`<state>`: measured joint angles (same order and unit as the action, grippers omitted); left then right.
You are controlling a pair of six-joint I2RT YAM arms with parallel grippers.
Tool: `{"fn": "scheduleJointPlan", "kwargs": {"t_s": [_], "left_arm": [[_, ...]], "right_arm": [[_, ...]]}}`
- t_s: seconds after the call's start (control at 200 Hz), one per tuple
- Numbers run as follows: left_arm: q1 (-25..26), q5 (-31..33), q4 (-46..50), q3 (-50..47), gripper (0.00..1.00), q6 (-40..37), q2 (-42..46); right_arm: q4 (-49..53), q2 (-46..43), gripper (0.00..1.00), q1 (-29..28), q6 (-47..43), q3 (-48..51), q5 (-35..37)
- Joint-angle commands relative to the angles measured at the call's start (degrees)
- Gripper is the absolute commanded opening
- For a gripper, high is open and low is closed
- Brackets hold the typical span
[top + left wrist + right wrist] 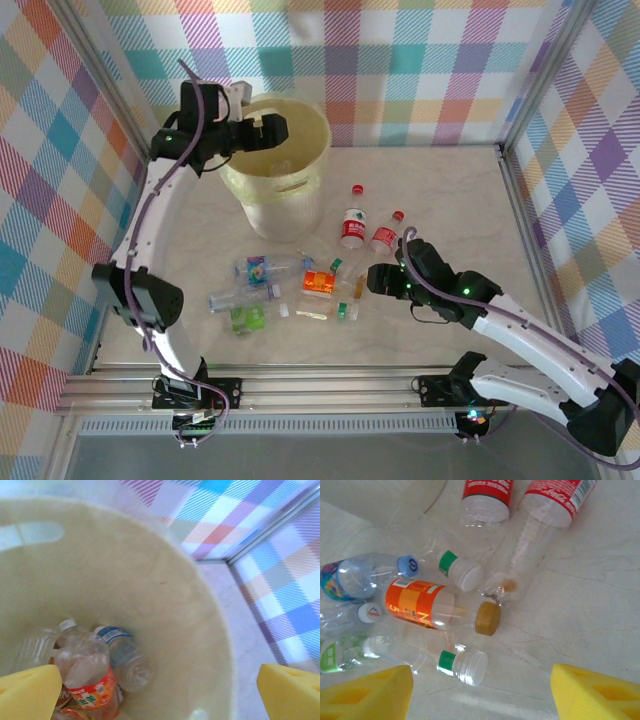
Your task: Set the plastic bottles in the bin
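My left tool point(160, 695) hangs wide open, empty, over the bin point(300, 180) for dropping; right tool point(482, 695), jaws apart, empty, hovers over a green-banded bottle point(445, 657) to grab.

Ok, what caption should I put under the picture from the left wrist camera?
The open left gripper hangs over the pale yellow bin, with several plastic bottles lying at its bottom.
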<state>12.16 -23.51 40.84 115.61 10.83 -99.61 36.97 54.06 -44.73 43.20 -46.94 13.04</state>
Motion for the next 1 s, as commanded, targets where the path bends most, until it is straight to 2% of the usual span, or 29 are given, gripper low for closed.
{"fn": "scheduleJointPlan", "kwargs": {"t_s": [0.0,0.25,0.445,0.615,0.775,0.86,1.0], "left_arm": [[-0.44,-4.33,1.43,-2.77,1.0,-0.73,5.94],[0.61,-11.21,-4.88,-24.92,1.0,2.48,23.0],[5.22,-17.09,-11.67,-42.71,1.0,6.85,34.89],[9.42,-15.2,-16.68,-55.58,1.0,11.4,43.83],[10.49,-11.42,-21.75,-62.72,1.0,20.83,47.87],[10.9,-13.46,-22.34,-63.48,1.0,20.39,47.85],[12.24,-12.23,-21.38,-63.89,1.0,18.1,48.2]], "right_arm": [[-1.26,1.79,0.72,2.52,2.54,-0.95,-1.0],[-8.25,8.04,0.74,8.82,4.02,1.24,-6.49],[-15.79,14.1,0.75,11.5,5.21,2.08,-9.22],[-21.0,21.48,0.75,11.58,5.32,1.19,-10.0],[-24.77,26.66,0.73,11.6,6.18,0.44,-11.26],[-25.86,28.25,0.73,11.6,6.63,0.35,-10.71],[-27.01,30.75,0.72,11.59,7.17,-0.03,-9.9]]}}
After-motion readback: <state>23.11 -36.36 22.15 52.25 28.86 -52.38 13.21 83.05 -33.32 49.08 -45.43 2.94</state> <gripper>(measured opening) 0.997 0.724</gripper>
